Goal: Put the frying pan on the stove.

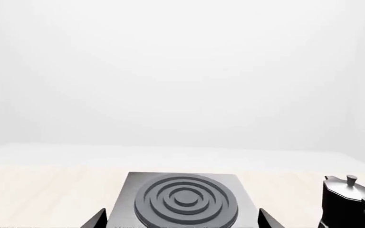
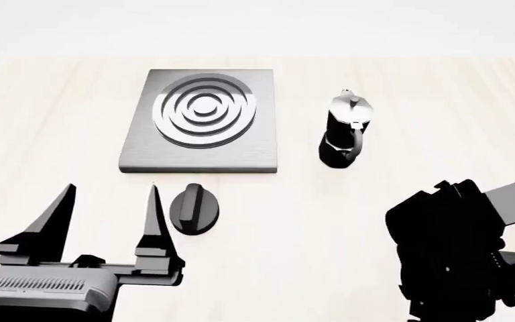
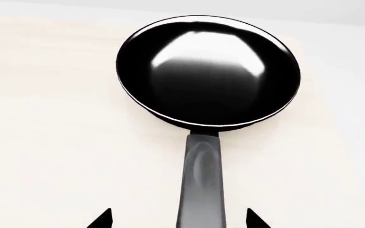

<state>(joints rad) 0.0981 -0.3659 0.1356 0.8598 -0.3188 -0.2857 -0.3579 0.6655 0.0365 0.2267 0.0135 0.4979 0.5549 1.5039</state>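
The frying pan point(image 3: 208, 71), round and glossy black, lies on the pale wooden table in the right wrist view. Its long handle point(image 3: 201, 180) runs back between the two fingertips of my right gripper point(image 3: 178, 221), which is open, with a gap on each side of the handle. In the head view the right arm point(image 2: 454, 258) hides the pan and that gripper. The stove point(image 2: 202, 121), a grey square plate with concentric rings, lies at the far left centre. My left gripper point(image 2: 110, 204) stands open and empty, nearer than the stove point(image 1: 184, 199) and pointing at it.
A black-and-silver moka pot point(image 2: 345, 131) stands upright to the right of the stove, also seen as the moka pot point(image 1: 347, 202) in the left wrist view. A small black round knob point(image 2: 195, 209) lies just in front of the stove, beside my left gripper's right finger.
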